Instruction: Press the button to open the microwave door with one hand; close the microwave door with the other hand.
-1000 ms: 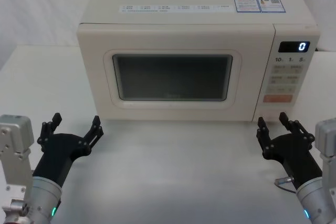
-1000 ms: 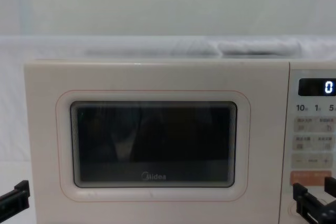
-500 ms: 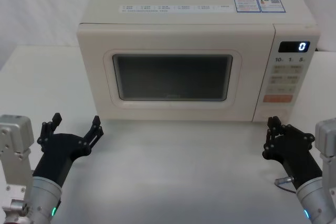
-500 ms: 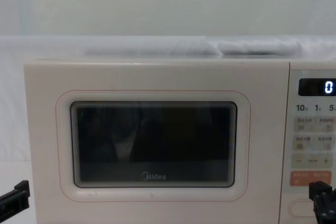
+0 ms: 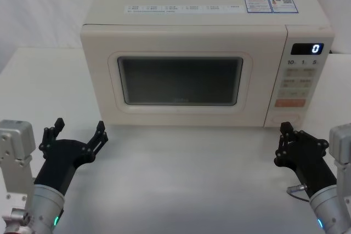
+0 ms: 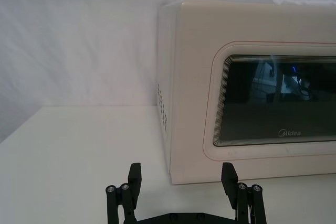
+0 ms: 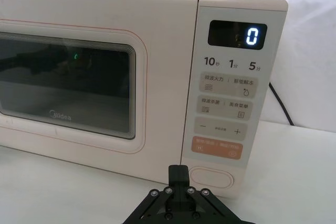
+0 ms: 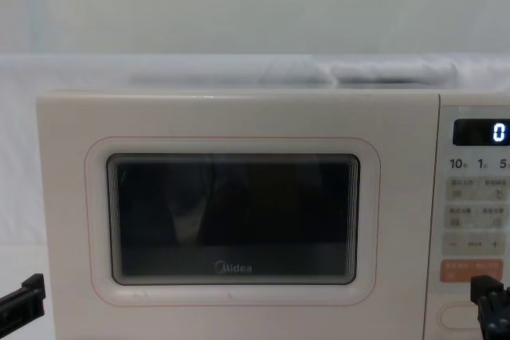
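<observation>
**Right claw pinched together in front of the button, door shut**

I am holding my right claw (image 5: 283,135) low over the table (image 5: 181,163), at the near right corner of the microwave (image 5: 203,36). Its fingers are pressed together into a narrow point, gripping nothing. The button (image 7: 211,178) is sitting at the bottom of the control panel (image 7: 228,103), right under the orange key (image 7: 217,147), and the tip of my right claw is pointing at it from the near side, slightly to its left. From the right wrist view the tip is overlapping the button's lower left edge, but I cannot tell whether it is touching. In the chest view the same claw is rising at the lower right, just beside the button and below the orange key.

The microwave door (image 5: 181,78) is lying closed, flush with the front, to the left of the panel. The display (image 5: 307,49) is showing a 0.

I am keeping my left claw (image 5: 78,131) spread wide and empty above the table, near the microwave's near left corner, clear of the door.
</observation>
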{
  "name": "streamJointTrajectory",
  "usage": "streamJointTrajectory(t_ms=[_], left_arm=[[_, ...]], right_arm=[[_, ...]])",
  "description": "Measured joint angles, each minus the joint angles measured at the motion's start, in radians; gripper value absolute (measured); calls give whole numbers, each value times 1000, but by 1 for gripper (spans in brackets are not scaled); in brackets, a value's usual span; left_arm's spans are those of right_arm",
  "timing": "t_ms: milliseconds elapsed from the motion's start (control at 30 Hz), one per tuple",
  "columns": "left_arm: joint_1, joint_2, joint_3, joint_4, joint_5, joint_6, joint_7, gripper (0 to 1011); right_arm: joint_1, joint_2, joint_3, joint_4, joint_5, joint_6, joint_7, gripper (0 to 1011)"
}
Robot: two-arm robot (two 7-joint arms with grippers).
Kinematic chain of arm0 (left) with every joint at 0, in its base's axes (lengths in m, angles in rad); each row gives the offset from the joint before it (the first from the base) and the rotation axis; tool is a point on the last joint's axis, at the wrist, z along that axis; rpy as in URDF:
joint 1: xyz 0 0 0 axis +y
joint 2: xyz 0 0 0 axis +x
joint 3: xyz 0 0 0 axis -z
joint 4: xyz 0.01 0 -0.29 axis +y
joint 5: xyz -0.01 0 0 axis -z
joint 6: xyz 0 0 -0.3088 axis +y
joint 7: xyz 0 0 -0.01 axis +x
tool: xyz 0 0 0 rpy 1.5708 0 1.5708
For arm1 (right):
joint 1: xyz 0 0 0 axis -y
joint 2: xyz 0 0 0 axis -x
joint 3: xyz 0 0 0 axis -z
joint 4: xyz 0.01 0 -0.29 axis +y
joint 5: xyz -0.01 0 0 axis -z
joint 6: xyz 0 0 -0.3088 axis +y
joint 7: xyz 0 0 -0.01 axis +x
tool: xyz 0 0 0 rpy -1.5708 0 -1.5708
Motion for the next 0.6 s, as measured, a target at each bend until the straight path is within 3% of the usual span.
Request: streamJointTrajectory(t_ms=[600], left_arm=[[0,0,0,0,0,0,0,1001]], right_arm=[[2,-5,4,-9,-3,4,4,0]])
